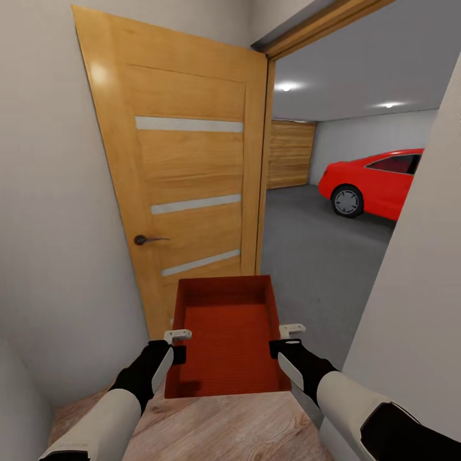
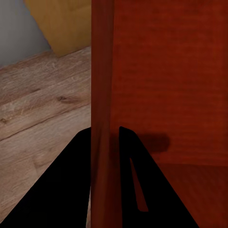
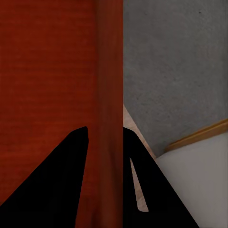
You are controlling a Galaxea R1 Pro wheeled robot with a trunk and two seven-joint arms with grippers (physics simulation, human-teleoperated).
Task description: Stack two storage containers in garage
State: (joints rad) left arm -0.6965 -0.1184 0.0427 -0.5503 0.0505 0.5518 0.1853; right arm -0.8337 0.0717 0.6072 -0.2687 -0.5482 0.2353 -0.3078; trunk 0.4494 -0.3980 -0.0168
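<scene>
The left gripper (image 1: 178, 344) has its fingers (image 2: 126, 156) clamped over the left wall of a red-orange storage container (image 1: 232, 333), one finger inside and one outside. The right gripper (image 1: 283, 339) grips the right wall the same way, its fingers (image 3: 80, 156) straddling the rim. Between them the open-topped bin is carried level in front of the robot, its far end reaching toward the doorway.

As for progress, this container is on its way but not yet delivered: it hangs at the threshold, over the last of the light wood plank floor (image 1: 218, 429), with the grey concrete floor (image 1: 320, 256) of the garage just beyond. It looks empty, and a second bin is not to be seen here, so setting this one down and stacking the other on it appear to remain.

The orange-brown door (image 1: 186, 186) with frosted strips stands swung open on the left against a white wall. Far inside the garage a red car (image 1: 378, 182) is parked on the right, with a wooden garage door (image 1: 291, 153) on the far wall.
</scene>
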